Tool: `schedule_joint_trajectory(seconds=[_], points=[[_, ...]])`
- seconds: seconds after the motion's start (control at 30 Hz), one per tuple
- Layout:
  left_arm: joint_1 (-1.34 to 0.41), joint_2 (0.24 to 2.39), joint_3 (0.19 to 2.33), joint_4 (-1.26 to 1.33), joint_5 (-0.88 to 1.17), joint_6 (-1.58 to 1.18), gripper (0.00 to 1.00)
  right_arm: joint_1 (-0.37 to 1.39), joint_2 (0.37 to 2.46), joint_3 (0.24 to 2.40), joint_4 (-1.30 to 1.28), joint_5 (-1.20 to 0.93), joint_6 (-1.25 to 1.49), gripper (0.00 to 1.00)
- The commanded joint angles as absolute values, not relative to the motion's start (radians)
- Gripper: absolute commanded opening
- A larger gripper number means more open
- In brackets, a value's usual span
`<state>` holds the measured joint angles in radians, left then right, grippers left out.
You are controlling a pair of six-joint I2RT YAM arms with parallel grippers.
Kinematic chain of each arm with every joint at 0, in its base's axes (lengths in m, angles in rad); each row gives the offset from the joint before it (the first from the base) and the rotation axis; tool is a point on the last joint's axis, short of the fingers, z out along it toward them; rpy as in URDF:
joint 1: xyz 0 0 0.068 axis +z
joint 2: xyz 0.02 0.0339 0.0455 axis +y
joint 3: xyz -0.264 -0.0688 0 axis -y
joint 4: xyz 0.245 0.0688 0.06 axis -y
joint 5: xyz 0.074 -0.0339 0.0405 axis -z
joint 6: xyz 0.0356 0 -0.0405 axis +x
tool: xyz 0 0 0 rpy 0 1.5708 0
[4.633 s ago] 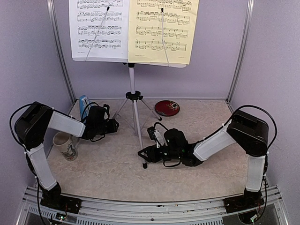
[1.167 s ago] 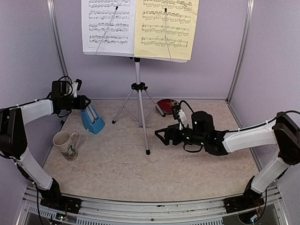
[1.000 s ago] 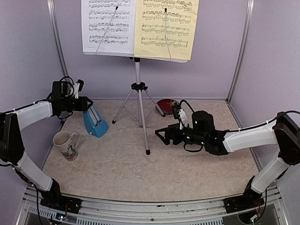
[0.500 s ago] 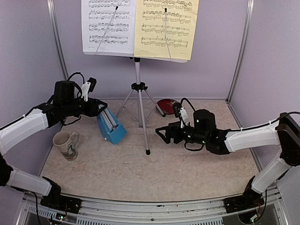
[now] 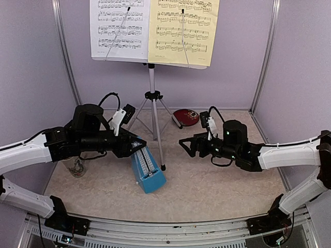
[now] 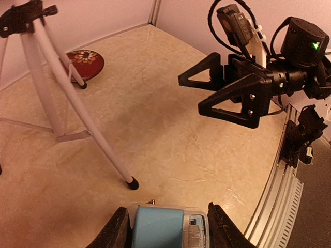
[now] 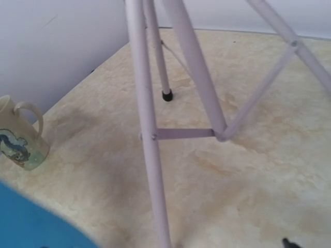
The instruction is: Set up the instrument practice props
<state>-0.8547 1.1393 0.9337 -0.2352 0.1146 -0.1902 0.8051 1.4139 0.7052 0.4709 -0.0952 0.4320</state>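
Currently, left pincer (image 5: 135, 146) grasping blue metronome (image 5: 149, 169) just left of near foot of tripod (image 5: 153, 111); right pincer (image 5: 187, 145) released, empty, right of it.

My workplace is a lab test booth, not a music room — plain lilac walls (image 5: 31, 62) box me in on three sides, with bare metal posts (image 5: 266, 51) in the back corners. I am bolted to an aluminium rail (image 5: 165, 227) at the near edge of a marble-patterned tabletop (image 5: 207, 191), cables (image 5: 107, 95) looping loose — the music stand (image 5: 151, 77) here looks like a staged prop.
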Motion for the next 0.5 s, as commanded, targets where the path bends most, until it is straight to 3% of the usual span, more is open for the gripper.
schedule_joint_trajectory(seconds=[0.0, 0.47], points=[[-0.965, 1.193, 1.013, -0.045, 0.035, -0.248, 0.33, 0.783, 1.326, 0.650, 0.446, -0.058, 0.448, 0.95], [-1.165, 1.627, 1.220, 0.139, -0.172, -0.213, 0.34, 0.770, 1.128, 0.504, 0.388, 0.008, 0.492, 0.95]])
